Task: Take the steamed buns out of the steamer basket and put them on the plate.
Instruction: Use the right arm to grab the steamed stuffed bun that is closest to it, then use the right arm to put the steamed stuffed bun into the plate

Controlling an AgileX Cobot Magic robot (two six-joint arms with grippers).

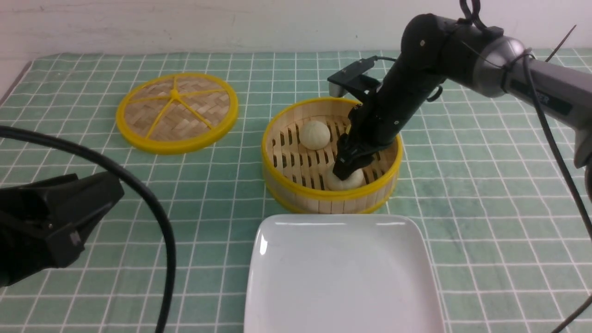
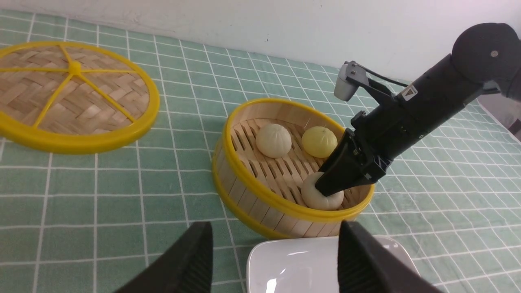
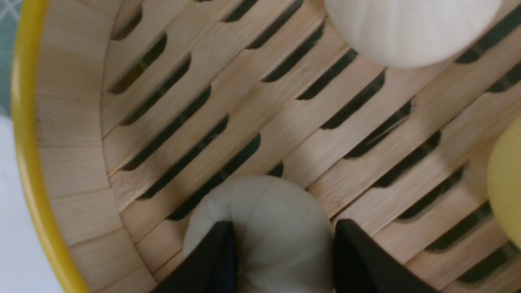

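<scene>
- Front view gives us the broadest thing first: a green checked cloth (image 1: 485, 185) covers the table.
- On it, nearest the robot, lies the plate (image 1: 342, 277), glossy white and square with rounded corners. Its far edge is just beside the steamer basket (image 1: 323, 196) (whether the two touch, we cannot tell).
- The woven lid (image 1: 177, 112) lies flat on the cloth, well apart from the basket, on the robot's left and a little farther back.
- The steamer basket stands upright beyond the plate, and the right arm reaches down into it from the right.
- The left gripper (image 2: 274, 228) is held high on the left, short of the basket. In its wrist view we see its two fingers spread wide with nothing between them.
- The right gripper (image 1: 346, 172) is down inside the basket by the near wall. In its wrist view the fingers (image 3: 215, 260) press on opposite sides of the front white bun (image 2: 313, 195), one denting it. We take the bun as gripped, though it sits on the slatted floor.
- The back white bun (image 1: 315, 134) rests on the floor toward the basket's far left, apart from the gripper.
- The yellow bun (image 2: 319, 141) sits near it, toward the far right; in the front view the arm hides it.
</scene>
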